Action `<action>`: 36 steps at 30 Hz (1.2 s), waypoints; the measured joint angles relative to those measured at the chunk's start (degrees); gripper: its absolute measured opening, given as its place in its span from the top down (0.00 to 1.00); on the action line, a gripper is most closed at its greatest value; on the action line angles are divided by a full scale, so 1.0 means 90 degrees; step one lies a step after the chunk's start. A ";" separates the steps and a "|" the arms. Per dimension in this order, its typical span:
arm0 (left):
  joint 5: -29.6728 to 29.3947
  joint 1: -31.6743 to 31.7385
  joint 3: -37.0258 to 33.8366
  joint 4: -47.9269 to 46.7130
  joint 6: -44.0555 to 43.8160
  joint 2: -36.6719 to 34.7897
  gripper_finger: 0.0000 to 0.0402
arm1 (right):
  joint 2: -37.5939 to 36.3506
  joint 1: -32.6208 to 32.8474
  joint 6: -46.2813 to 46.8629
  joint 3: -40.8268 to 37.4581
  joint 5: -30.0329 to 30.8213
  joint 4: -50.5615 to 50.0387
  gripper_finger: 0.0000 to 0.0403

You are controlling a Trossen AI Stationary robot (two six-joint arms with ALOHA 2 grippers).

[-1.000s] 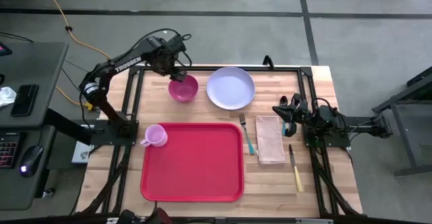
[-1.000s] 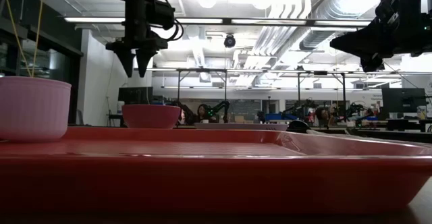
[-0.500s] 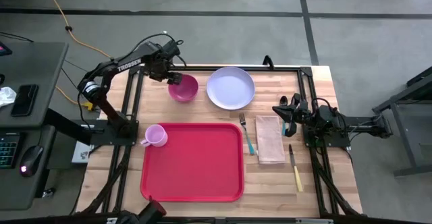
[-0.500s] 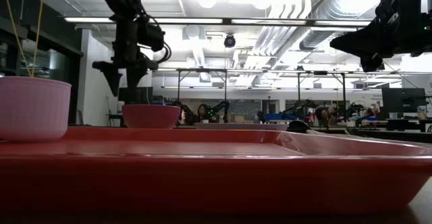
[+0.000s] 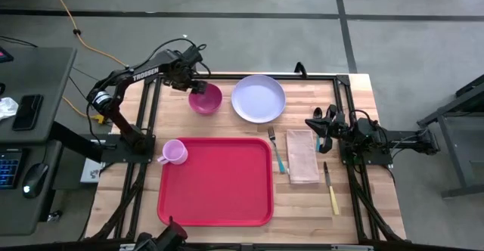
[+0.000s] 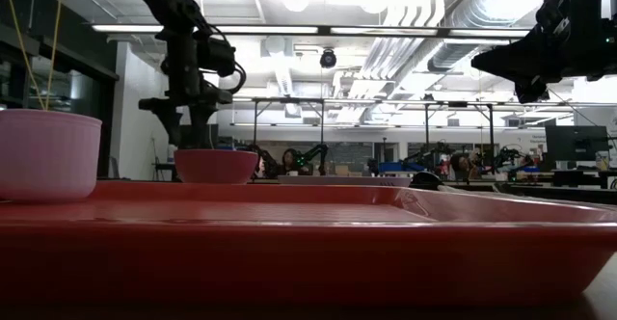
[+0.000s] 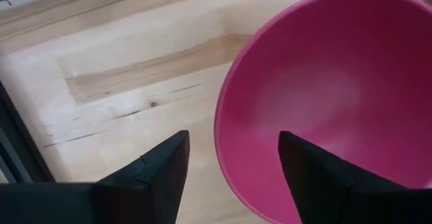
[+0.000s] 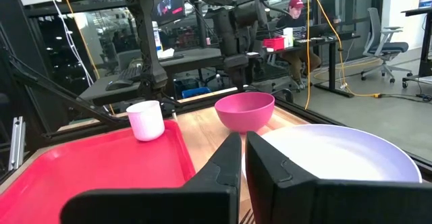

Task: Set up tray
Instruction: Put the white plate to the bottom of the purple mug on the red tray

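A magenta bowl [image 5: 205,99] stands on the wooden table beyond the red tray [image 5: 219,190]. My left gripper [image 7: 233,140] is open and low over the bowl's left rim [image 7: 221,126]. One finger [image 7: 158,170] stands outside the bowl and the other [image 7: 317,170] above its inside. I see no touch. It also shows in the low view [image 6: 190,139] and the high view [image 5: 192,87]. My right gripper [image 5: 321,127] is shut and empty, held above the table beside the tan napkin [image 5: 302,156].
A pink cup [image 5: 175,152] stands at the tray's far left corner. A lavender plate [image 5: 258,98] lies right of the bowl. A teal-handled fork [image 5: 277,151] lies left of the napkin and a yellow-handled knife [image 5: 331,190] right of it. People sit in the room behind the table.
My left gripper has come down from well above the bowl to its left rim, shifting slightly toward the table's left edge and turning about. The bowl has stayed put.
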 joint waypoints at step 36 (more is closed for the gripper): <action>0.0325 -0.0588 0.0437 0.0941 0.0262 0.0000 0.37 | 0.0001 0.0000 0.0018 0.0000 0.0000 0.0000 1.00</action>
